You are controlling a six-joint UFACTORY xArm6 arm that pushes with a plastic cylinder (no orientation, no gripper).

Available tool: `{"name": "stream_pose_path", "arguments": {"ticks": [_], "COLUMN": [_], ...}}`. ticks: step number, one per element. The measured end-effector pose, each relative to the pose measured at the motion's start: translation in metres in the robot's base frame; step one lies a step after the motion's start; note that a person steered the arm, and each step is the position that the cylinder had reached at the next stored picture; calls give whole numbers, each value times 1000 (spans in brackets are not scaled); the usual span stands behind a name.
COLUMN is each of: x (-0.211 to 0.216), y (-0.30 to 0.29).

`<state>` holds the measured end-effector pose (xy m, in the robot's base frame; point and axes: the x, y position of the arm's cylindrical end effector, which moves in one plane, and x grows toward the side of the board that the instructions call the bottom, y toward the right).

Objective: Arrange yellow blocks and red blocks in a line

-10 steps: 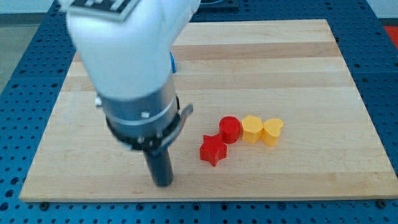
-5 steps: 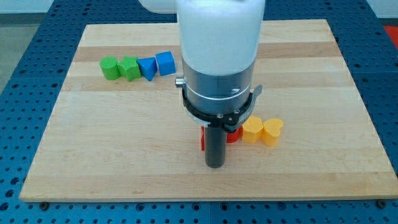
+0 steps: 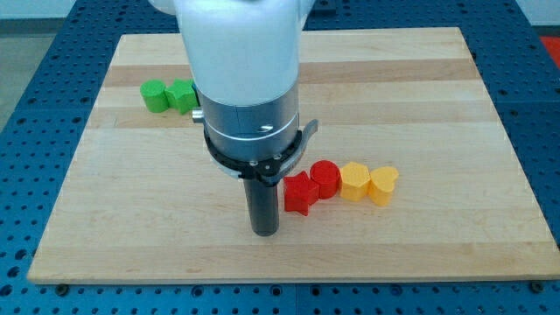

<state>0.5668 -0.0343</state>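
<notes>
My tip sits on the wooden board, near the view's bottom. It is just to the view's left of the red star block, very close, but I cannot tell if they touch. There is no hand on this arm (only a dark rod), so nothing opens or shuts.

Four blocks make a row that runs toward the view's right. First comes the red star, then the red round block, then the yellow block, then the yellow heart block. Each one touches the next.

Two green blocks sit side by side near the view's top left, well apart from the row. The big white arm hides the board behind it.
</notes>
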Motion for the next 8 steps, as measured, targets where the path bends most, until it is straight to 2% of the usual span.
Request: {"name": "stream_pose_path", "arguments": {"ticks": [1,2,3,4,8], "x": [9,52,25,5,-11], "y": [11,76,122,97,55]}}
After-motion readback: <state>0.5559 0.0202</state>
